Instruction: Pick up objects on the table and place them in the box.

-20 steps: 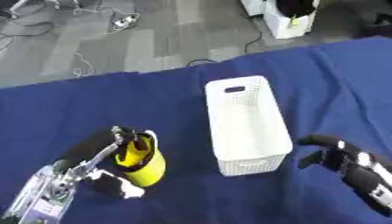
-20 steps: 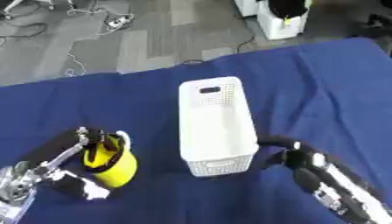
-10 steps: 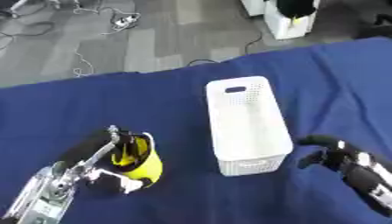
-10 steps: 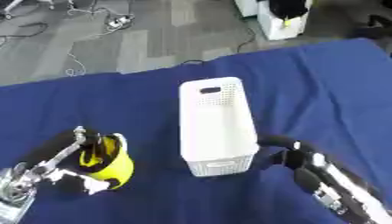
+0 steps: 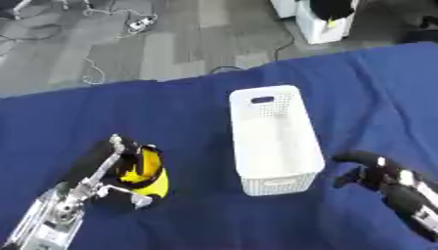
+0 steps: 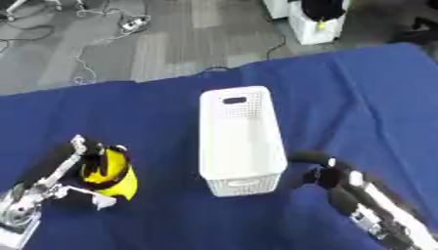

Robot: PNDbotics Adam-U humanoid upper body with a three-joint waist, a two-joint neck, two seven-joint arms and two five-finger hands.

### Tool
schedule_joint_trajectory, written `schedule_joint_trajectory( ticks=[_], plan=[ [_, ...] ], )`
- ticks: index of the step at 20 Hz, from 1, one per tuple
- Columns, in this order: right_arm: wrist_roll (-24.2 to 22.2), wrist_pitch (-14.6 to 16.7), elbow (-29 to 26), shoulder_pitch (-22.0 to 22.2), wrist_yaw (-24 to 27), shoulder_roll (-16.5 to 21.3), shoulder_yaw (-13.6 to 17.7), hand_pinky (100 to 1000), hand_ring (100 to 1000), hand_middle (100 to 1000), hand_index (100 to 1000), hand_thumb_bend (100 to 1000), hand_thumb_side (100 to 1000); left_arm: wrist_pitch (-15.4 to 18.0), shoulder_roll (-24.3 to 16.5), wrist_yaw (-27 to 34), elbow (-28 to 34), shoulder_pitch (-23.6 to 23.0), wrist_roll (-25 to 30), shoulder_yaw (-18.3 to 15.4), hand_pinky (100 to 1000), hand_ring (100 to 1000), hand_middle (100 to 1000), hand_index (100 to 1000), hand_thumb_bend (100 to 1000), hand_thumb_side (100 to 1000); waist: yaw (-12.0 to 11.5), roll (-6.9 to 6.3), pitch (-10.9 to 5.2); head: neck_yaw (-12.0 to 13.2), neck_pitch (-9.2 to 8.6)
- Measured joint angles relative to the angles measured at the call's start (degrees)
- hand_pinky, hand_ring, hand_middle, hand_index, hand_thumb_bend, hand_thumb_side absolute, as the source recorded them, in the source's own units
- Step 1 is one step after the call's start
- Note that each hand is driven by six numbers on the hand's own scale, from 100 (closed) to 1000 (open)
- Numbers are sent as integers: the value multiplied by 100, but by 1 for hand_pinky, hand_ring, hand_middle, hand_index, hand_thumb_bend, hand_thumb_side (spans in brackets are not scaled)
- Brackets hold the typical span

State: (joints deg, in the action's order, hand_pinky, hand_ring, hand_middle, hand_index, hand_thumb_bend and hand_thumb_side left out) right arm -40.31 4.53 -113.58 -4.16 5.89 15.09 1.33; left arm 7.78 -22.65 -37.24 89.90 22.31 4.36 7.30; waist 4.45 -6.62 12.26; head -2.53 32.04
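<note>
Yellow object point(image 5: 145, 173), rounded with a black band or opening, sits on the blue-covered counter point(image 5: 197, 112) at lower left, well apart from the box. Exact kind is hard to make out; possibly a cup or small container lying tilted.

Left hand point(image 5: 120, 152) comes in from the lower left corner, dark fingers curled round the top and far side of the yellow object, the silver forearm trailing back toward the corner. Object looks close to the cloth; contact with it cannot be judged.

White perforated box point(image 5: 272, 139) stands upright mid-counter, long and narrow, handle slot at the far end, nothing visible inside.

Right hand point(image 6: 325, 171) rests near the box's near right corner, just beside it but apart, fingers loosely bent and holding nothing.

Grey floor with cables point(image 5: 94, 68) beyond the counter's far edge.
</note>
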Motion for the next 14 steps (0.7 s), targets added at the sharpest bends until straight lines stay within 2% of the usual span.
schedule_joint_trajectory(
  ticks=[14],
  plan=[
    [0,0,0,1,0,0,0,824,707,872,937,496,808,-86,-3,43,374,5,-20,-67,100,100,237,348,820,100,-29,2,-26,0,0]
  ],
)
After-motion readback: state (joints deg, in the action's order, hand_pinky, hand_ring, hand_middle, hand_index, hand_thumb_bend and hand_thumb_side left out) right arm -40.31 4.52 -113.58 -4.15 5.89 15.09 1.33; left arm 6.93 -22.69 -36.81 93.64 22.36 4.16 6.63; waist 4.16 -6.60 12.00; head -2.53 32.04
